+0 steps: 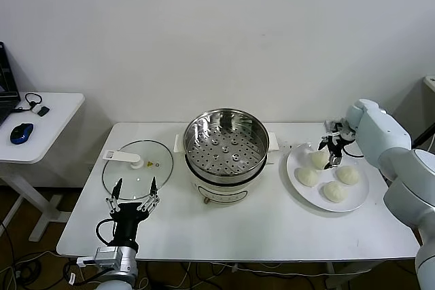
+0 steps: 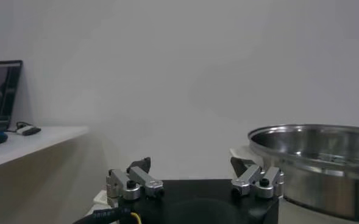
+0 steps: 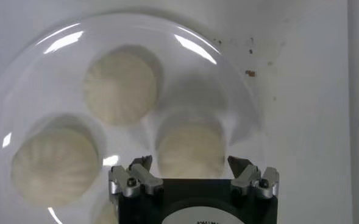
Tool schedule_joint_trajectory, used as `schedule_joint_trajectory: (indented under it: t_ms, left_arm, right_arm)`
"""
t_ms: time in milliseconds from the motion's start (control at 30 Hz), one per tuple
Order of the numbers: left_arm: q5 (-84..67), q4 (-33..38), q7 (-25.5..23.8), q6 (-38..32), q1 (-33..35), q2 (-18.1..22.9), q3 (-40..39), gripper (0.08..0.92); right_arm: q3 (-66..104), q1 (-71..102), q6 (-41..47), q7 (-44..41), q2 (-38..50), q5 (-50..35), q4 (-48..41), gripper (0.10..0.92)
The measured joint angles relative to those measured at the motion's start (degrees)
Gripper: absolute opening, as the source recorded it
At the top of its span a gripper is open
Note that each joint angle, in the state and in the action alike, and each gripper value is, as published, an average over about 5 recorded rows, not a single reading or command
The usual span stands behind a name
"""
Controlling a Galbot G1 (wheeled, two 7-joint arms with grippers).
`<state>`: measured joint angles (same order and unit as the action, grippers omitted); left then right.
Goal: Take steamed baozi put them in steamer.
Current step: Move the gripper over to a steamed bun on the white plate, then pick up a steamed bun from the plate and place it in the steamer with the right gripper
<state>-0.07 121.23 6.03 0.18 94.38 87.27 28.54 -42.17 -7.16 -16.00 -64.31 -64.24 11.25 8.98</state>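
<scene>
Several cream-white steamed baozi lie on a white plate at the table's right. My right gripper hangs over the farthest baozi. In the right wrist view this gripper is open, a finger standing on each side of that baozi with a small gap on both sides. Three more baozi rest nearer on the plate. The steamer, a shiny steel pot with a bare perforated tray, stands at the table's middle. My left gripper waits open and empty at the front left.
A flat glass lid with a white handle lies left of the steamer, just beyond my left gripper. The steamer's rim shows in the left wrist view. A side table with a blue mouse stands at the far left.
</scene>
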Motion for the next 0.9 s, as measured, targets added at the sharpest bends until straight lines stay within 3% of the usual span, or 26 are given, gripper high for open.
schedule_joint_trajectory:
  t_ms: [167,267,567,900]
  left_arm:
    - [-0.1,0.1,0.0,0.0,0.0,0.0,0.0,0.823]
    - [-0.1,0.1,0.1,0.0,0.0,0.0,0.1,0.823]
    - [-0.1,0.8,-0.1,0.2,0.3,0.0,0.3,0.823]
    - [0.3,1.2,-0.3,0.3,0.6,-0.4,0.4,0.823]
  right_arm:
    - [0.7,-0.1,-0.1,0.0,-0.3,0.5,-0.3,0.622]
    - [0.8,-0.3,-0.2,0.0,-0.2,0.7,-0.2,0.584]
    - [-3.7,-2.9,-0.5,-0.7,2.4,-2.4,5.0,0.577]
    - [-22.4,-15.5,-2.0,1.4,8.6,-14.3,26.3,0.582]
